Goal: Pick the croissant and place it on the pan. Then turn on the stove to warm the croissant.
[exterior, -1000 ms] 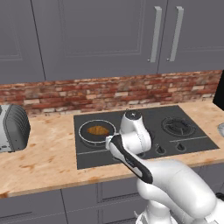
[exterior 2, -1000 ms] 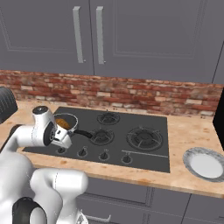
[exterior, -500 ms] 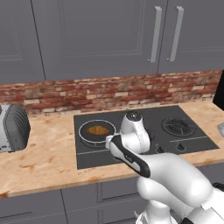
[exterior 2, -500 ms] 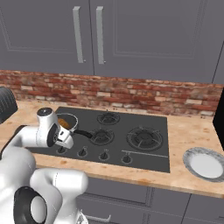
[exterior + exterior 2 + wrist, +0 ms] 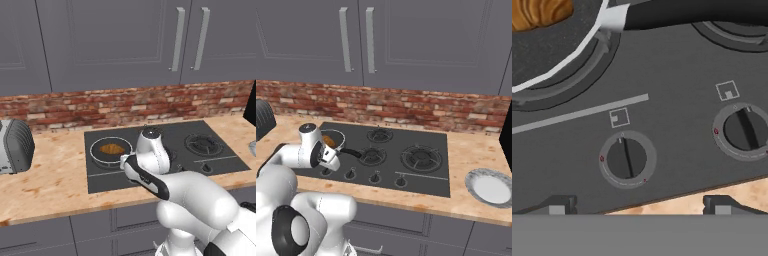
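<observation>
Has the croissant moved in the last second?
No. The croissant lies in the pan on the stove's left burner, as before.

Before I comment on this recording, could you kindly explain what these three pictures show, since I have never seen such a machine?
The white machine is a robot arm on a driving base, in a rendered kitchen. Two pictures come from cameras on the base, behind the arm to its left and right. The third comes from a camera on the hand, looking along the gripper, which stands open and holds nothing.

On the wooden counter lies a black stove. A pan sits on its burner with the croissant inside. The hand camera looks closely at two round knobs on the stove's front edge. A toaster stands to the left, a plate to the right.
</observation>
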